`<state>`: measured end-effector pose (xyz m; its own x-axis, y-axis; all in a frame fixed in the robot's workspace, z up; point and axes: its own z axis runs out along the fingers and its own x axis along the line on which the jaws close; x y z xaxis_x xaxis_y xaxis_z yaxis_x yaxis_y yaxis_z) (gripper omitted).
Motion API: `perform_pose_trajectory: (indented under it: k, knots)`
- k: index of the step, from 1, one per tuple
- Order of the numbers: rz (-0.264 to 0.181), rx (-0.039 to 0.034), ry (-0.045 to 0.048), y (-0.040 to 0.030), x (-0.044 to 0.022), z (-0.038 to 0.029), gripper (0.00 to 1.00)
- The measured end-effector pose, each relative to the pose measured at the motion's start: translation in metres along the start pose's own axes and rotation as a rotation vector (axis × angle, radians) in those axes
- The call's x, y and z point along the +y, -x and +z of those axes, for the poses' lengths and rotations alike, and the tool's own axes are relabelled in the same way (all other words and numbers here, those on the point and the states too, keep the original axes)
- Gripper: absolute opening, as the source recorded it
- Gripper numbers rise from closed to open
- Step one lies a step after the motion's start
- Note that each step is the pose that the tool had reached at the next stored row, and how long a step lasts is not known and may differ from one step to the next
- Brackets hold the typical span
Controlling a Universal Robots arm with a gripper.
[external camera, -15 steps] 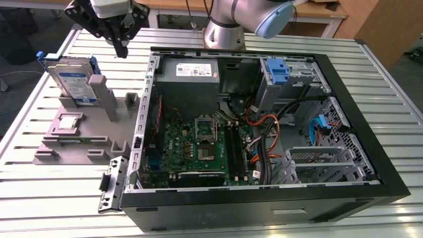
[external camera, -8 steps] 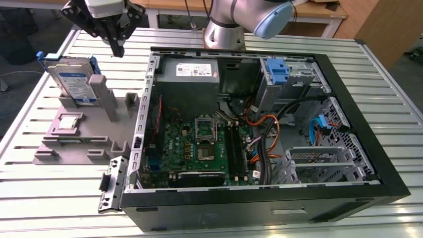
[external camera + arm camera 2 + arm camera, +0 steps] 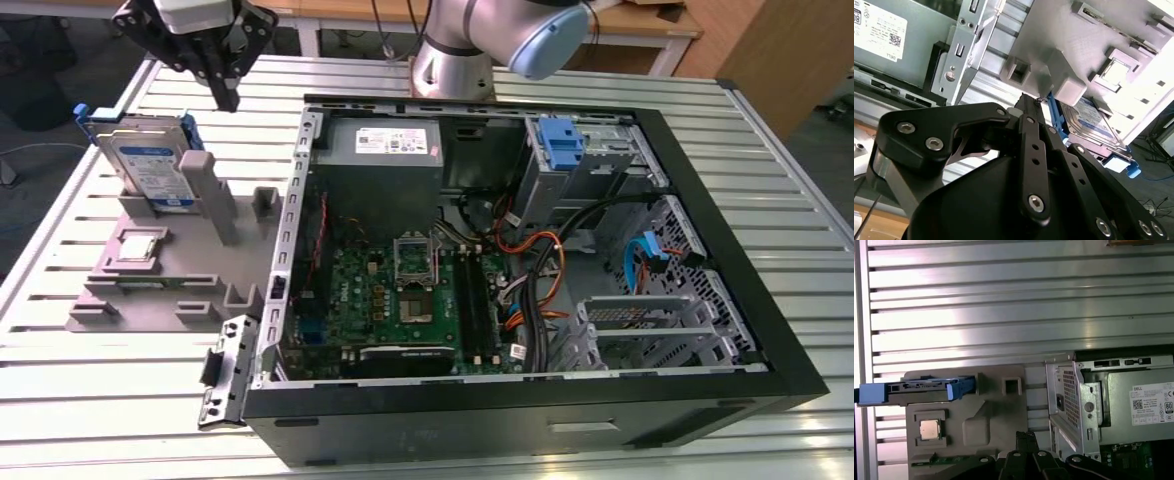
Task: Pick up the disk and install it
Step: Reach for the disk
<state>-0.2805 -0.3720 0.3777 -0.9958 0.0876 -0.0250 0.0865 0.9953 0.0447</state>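
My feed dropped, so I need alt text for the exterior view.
The hand hangs just above the disk without touching it. The disk stands on edge in a grey fixture, at the exterior view's left of an open computer case.

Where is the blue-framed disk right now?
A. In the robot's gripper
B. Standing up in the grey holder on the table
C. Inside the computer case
B: the disk stands on its edge in the grey holder beside the computer case, with the gripper apart from it.
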Motion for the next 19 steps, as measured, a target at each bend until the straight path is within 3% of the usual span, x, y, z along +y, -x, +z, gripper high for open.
perform_pose_trajectory:
  k: [3,9,10,13,14,19]
  knots:
    - [0.001,-0.0002,0.0000,-0.0035,0.0014,0.0007,0.11]
    - [0.001,0.0005,0.0000,-0.0036,0.0014,0.0007,0.11]
    - [0.002,0.0058,-0.0005,-0.0036,0.0014,0.0008,0.11]
    - [0.003,0.0479,-0.0043,-0.0036,0.0013,0.0018,0.11]
    - [0.004,0.0508,-0.0045,-0.0037,0.0013,0.0019,0.11]
    - [0.004,0.0519,-0.0046,-0.0036,0.0013,0.0019,0.11]
